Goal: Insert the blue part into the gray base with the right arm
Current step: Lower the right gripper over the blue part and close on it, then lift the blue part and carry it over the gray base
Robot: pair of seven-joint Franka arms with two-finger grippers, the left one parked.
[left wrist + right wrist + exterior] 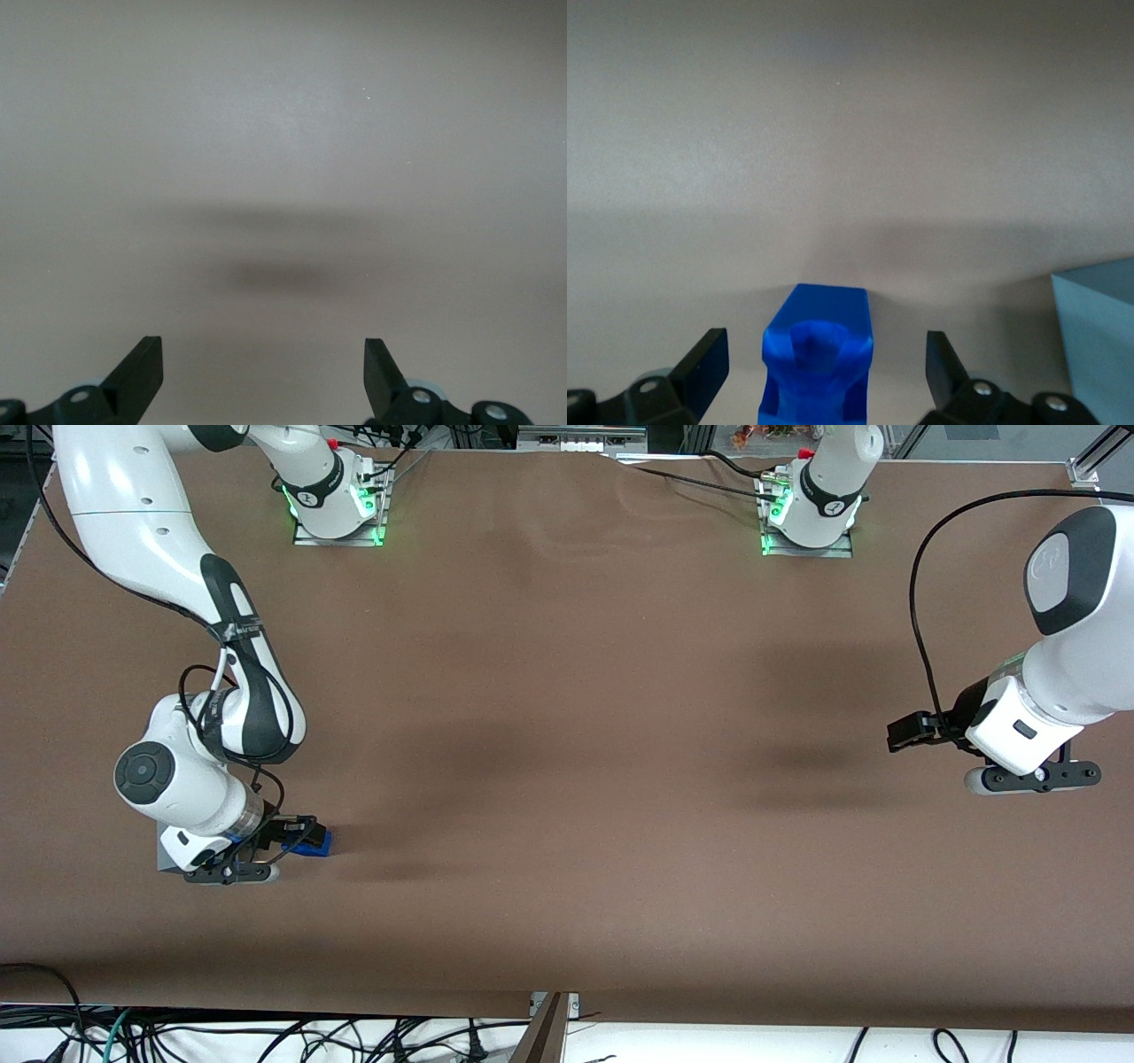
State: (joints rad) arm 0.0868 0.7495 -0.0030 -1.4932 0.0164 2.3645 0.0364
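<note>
The blue part (817, 354) is a small bright-blue block with a notched top, lying on the brown table. It sits between my right gripper's (824, 372) open fingers (704, 367), with a gap on each side. In the front view the gripper (297, 834) is low over the blue part (315, 843) at the working arm's end of the table. The gray base (1099, 341) stands beside the blue part, only partly in view. In the front view the gray base (165, 850) is mostly hidden under the arm's wrist.
The brown table (567, 735) stretches wide toward the parked arm's end. The two arm bases (337, 505) stand farther from the front camera. Cables lie below the table's near edge (266, 1036).
</note>
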